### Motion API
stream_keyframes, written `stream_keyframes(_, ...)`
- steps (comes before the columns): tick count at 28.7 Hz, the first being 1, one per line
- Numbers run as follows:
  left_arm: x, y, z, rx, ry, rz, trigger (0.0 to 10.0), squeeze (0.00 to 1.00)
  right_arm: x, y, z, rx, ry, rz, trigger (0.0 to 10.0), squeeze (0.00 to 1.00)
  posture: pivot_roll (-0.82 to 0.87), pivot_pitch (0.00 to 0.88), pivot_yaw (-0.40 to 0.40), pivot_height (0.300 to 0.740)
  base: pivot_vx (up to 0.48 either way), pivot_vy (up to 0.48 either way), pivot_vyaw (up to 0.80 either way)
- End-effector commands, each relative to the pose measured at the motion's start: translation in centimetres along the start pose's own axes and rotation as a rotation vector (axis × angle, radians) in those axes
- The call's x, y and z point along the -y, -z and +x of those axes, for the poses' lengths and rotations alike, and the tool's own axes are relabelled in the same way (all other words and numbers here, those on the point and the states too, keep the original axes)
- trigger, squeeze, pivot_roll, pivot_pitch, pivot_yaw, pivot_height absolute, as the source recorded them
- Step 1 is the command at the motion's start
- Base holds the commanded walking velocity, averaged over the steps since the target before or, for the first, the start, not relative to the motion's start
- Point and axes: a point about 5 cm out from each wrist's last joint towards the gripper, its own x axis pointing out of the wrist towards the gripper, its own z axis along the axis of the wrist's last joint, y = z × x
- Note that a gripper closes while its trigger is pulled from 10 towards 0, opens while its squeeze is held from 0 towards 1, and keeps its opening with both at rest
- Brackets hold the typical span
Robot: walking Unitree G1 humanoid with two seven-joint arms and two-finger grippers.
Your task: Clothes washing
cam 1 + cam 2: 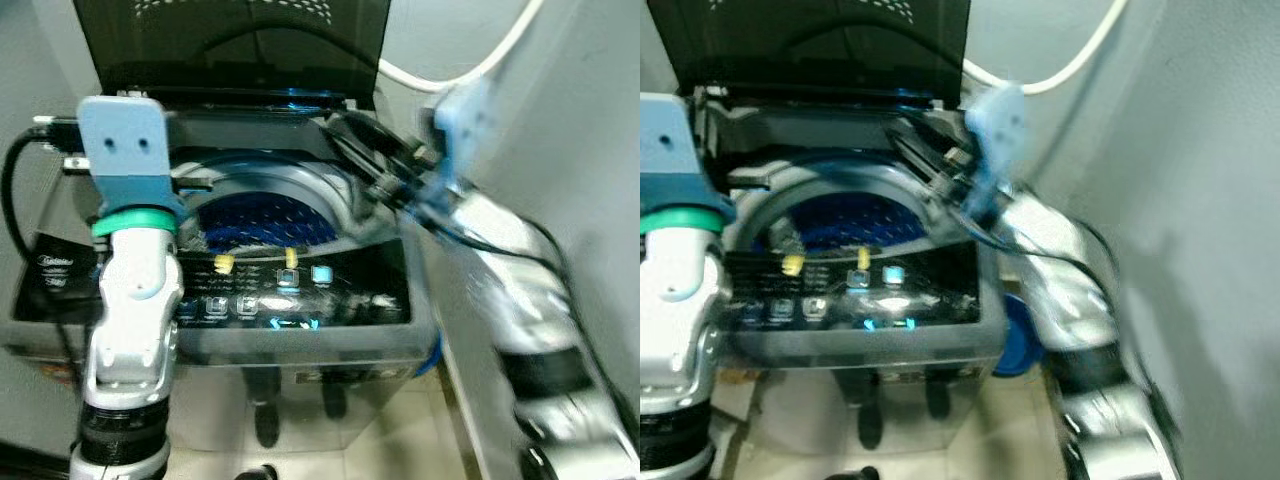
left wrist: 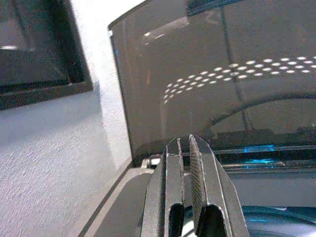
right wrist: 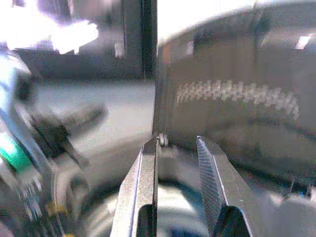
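Both arms hover over the open washing machine (image 1: pixel 300 300); left gripper (image 2: pixel 185 148) nearly closed, empty, right gripper (image 3: pixel 177 148) slightly parted, empty; keep them clear of the raised lid (image 1: pixel 230 40)

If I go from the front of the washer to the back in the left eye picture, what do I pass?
Control panel with glowing buttons → blue drum → raised dark lid.
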Motion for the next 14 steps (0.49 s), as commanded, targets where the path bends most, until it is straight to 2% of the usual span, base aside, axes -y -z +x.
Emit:
stream_keyframes(1, 0.5, 0.0, 0.2, 0.007, 0.028, -0.003, 10.0, 0.0, -0.3, -2.1, -0.2, 0.118, -0.002, 0.068, 10.0, 0.0, 0.03, 0.036, 0.069, 0.74, 0.0, 0.0, 0.0)
stream_keyframes(2, 0.5, 0.0, 0.4, 0.013, 0.034, -0.002, 10.0, 0.0, -0.2, -2.8, -0.5, 0.18, 0.02, 0.115, 10.0, 0.0, 0.03, 0.033, 0.074, 0.74, 0.0, 0.0, 0.0)
stream_keyframes(4, 0.5, -0.1, 0.6, 0.016, 0.038, -0.001, 10.0, 0.0, -0.1, -3.3, -0.8, 0.21, 0.027, 0.142, 10.0, 0.0, 0.03, 0.032, 0.075, 0.74, 0.0, 0.0, 0.0)
stream_keyframes(5, 0.4, -0.2, 1.2, 0.027, 0.049, -0.001, 10.0, 0.0, 1.4, -2.9, -0.4, 0.199, 0.207, 0.069, 10.0, 0.0, 0.04, 0.028, 0.076, 0.74, 0.0, 0.0, 0.0)
stream_keyframes(7, 0.4, -0.2, 1.4, 0.029, 0.051, -0.001, 10.0, 0.0, 1.8, -2.8, -0.2, 0.189, 0.255, 0.044, 10.0, 0.0, 0.04, 0.028, 0.076, 0.74, 0.0, 0.0, 0.0)
stream_keyframes(8, 0.3, -0.3, 1.8, 0.037, 0.066, -0.003, 10.0, 0.0, 2.8, -1.9, 0.1, 0.13, 0.407, -0.073, 10.0, 0.0, 0.04, 0.021, 0.068, 0.74, 0.0, 0.0, 0.0)
stream_keyframes(9, 0.3, -0.3, 1.8, 0.037, 0.066, -0.003, 10.0, 0.0, 2.8, -1.9, 0.1, 0.13, 0.407, -0.073, 10.0, 0.0, 0.04, 0.021, 0.068, 0.74, 0.0, 0.0, 0.0)
stream_keyframes(11, 0.2, -0.4, 2.4, 0.051, 0.089, -0.009, 10.0, 0.0, 3.4, -0.9, 0.5, 0.071, 0.554, -0.245, 10.0, 0.0, 0.05, 0.016, 0.063, 0.74, 0.0, 0.0, 0.0)
stream_keyframes(12, 0.1, -0.4, 2.6, 0.053, 0.113, -0.017, 10.0, 0.0, 3.1, -0.4, 1.0, 0.07, 0.582, -0.287, 10.0, 0.0, 0.05, 0.014, 0.062, 0.74, 0.0, 0.0, 0.0)
stream_keyframes(14, -0.1, -0.3, 2.9, 0.055, 0.137, -0.024, 10.0, 0.0, 2.4, 0.0, 1.5, 0.076, 0.58, -0.292, 10.0, 0.0, 0.05, 0.014, 0.06, 0.74, 0.0, 0.0, 0.0)
